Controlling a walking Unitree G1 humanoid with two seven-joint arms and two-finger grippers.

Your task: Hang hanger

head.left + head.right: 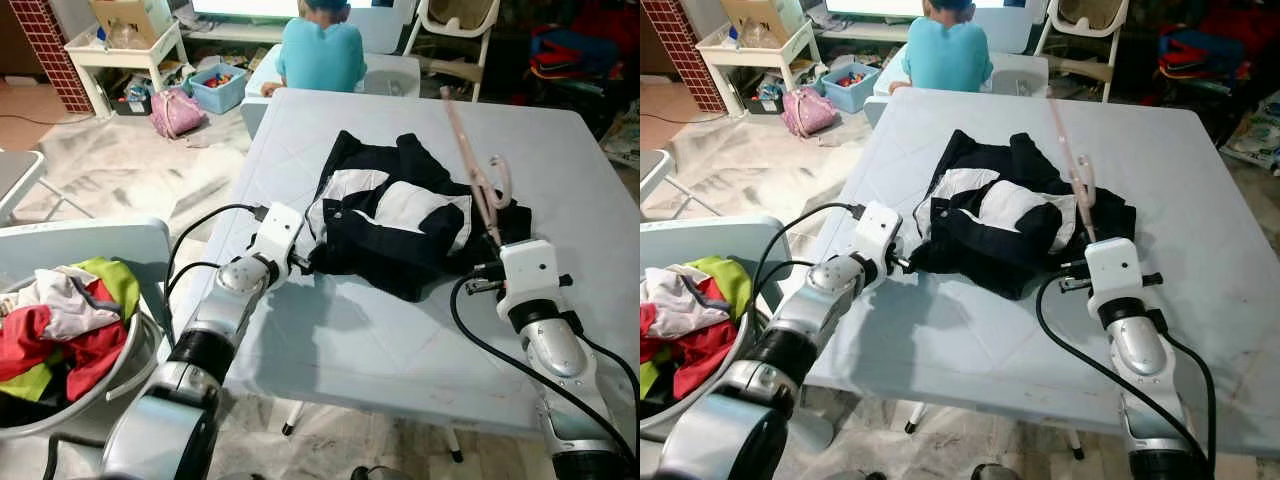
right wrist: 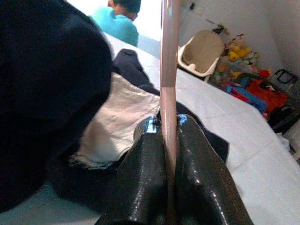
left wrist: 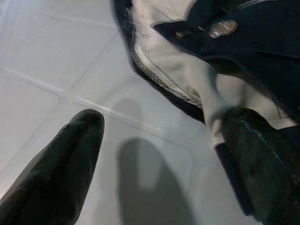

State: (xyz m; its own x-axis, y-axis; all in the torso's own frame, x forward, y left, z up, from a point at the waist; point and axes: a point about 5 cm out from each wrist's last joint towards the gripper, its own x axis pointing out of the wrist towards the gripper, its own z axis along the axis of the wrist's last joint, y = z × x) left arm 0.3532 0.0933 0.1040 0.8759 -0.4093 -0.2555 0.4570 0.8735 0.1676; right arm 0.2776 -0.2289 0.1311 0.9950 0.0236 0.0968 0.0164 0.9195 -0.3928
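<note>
on the table (image 1: pixel 560 160) | right tool (image 2: pixel 169 124) clamps pink hanger (image 1: pixel 470 165), pointing away | left tool (image 3: pixel 164 140) spread beside garment (image 1: pixel 400 215)

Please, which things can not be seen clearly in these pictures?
- Hanger: its lower end goes behind the right gripper in the eye views; the right wrist view's top edge cuts it.
- Garment: crumpled, so its type and neck opening are unclear.
- Basket of clothes: cut by the left edge, eye views.
</note>
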